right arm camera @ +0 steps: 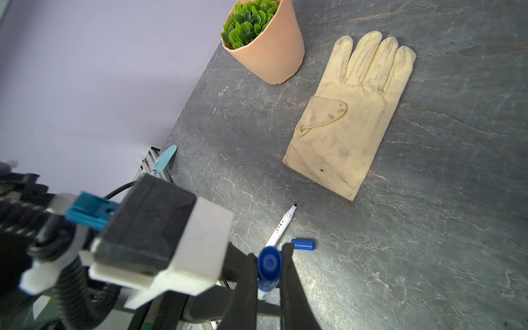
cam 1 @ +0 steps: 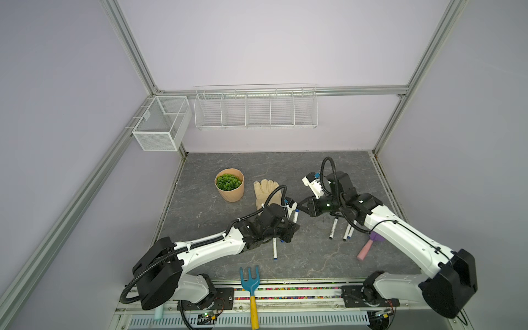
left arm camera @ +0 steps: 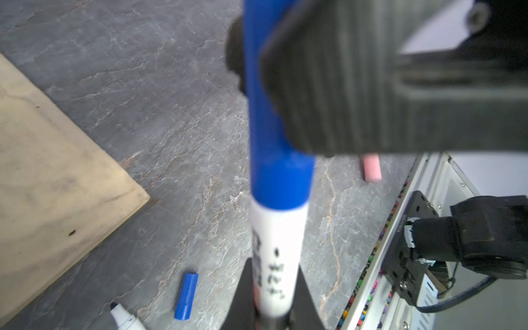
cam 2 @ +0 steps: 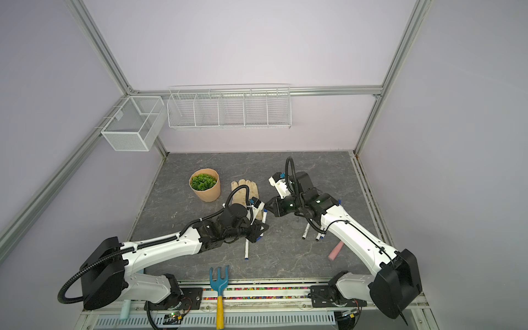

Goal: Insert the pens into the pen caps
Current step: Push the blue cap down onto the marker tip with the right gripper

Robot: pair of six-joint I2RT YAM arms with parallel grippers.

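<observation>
A white pen with a printed barrel sticks out of my left gripper, which is shut on it. A blue pen cap sits over that pen's tip. My right gripper is shut on this cap. In both top views the two grippers meet over mid-table, the left gripper below the right gripper. A loose blue cap and an uncapped pen lie on the table under them. More pens lie beside the right arm, and one pen lies partly under the left arm.
A beige glove and a potted plant are behind the left gripper. A pink-handled trowel lies under the right arm. A blue rake crosses the front edge. Wire baskets hang on the back wall.
</observation>
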